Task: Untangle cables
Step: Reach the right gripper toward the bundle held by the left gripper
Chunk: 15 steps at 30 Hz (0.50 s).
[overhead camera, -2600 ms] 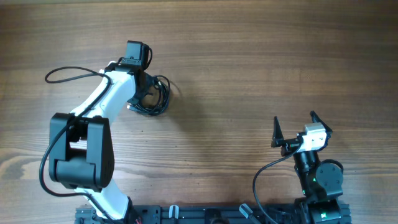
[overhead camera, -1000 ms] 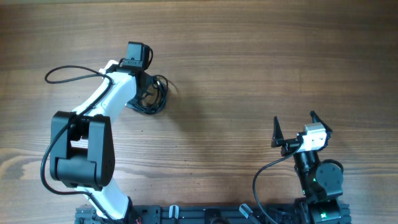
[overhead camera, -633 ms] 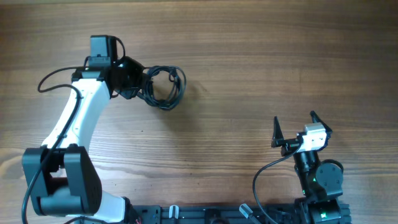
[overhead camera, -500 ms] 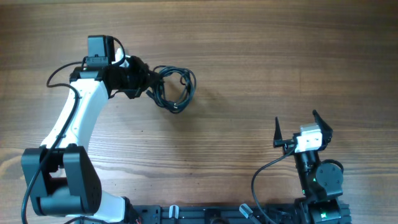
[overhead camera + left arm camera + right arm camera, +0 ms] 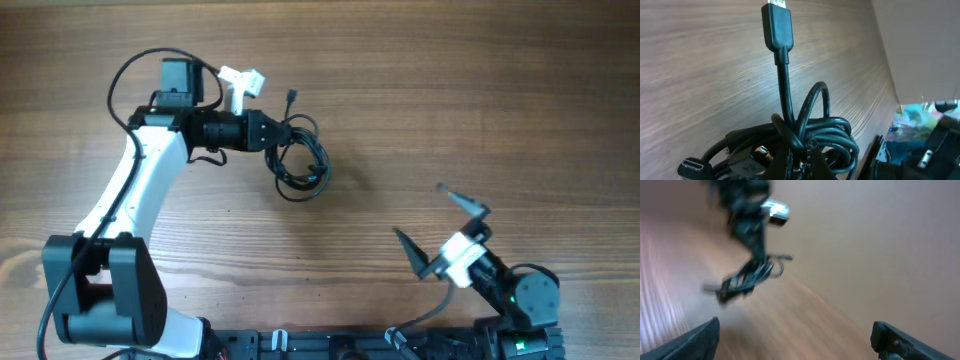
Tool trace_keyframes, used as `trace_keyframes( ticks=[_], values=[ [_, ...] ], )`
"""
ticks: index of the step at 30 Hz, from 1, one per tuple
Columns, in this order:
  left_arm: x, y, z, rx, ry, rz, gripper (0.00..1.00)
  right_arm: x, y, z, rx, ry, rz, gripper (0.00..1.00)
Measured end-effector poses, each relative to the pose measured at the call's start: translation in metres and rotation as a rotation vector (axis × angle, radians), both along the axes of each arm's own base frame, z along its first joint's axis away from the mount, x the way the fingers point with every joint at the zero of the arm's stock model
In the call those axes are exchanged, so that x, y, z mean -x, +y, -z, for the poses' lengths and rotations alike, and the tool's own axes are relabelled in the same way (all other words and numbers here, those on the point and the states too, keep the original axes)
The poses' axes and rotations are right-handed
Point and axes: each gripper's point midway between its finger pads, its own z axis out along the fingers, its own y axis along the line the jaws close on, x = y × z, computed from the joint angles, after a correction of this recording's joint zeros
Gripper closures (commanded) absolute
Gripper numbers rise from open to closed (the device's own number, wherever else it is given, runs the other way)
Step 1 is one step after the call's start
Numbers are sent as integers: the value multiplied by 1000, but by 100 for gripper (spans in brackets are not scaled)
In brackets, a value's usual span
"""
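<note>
The left hand (image 5: 268,133) is pinched shut on the cables (image 5: 300,165), a knotted black bunch near the top middle of the bench (image 5: 480,80), so the right hand (image 5: 420,210), wide open and holding nothing, should cross the bare wood between them and gently pull the loose plug end (image 5: 777,27).

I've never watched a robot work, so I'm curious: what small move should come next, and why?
Probably the right gripper, open and empty, should reach toward the cables. The left gripper is shut on the knotted bundle, and a plug end sticks out free to pull.
</note>
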Motion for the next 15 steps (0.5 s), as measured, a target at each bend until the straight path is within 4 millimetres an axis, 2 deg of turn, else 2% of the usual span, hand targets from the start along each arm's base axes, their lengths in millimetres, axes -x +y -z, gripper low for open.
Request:
trace_keyframes(
  ticks=[3, 6, 9, 12, 13, 14, 15],
  values=[
    [-9, -4, -7, 26, -37, -8, 96, -6, -15, -32, -290, 140, 54, 0],
    [-9, -4, -7, 31, -20, -21, 96, -4, -17, -69, -407, 198, 36, 0],
    [-9, -4, -7, 31, -13, -24, 96, -16, -9, -81, -422, 365, 24, 0],
    [-7, -4, -5, 31, 2, -26, 96, -42, 14, -104, -383, 616, -61, 0],
    [-4, -4, -4, 31, 14, -25, 96, -52, 31, -124, -368, 674, -165, 0],
    [-4, -4, -4, 30, 14, -26, 96, -59, 43, -134, -367, 718, -255, 0],
    [-3, -4, -4, 35, 14, -17, 96, -65, 54, -142, -375, 736, -351, 7]
  ],
)
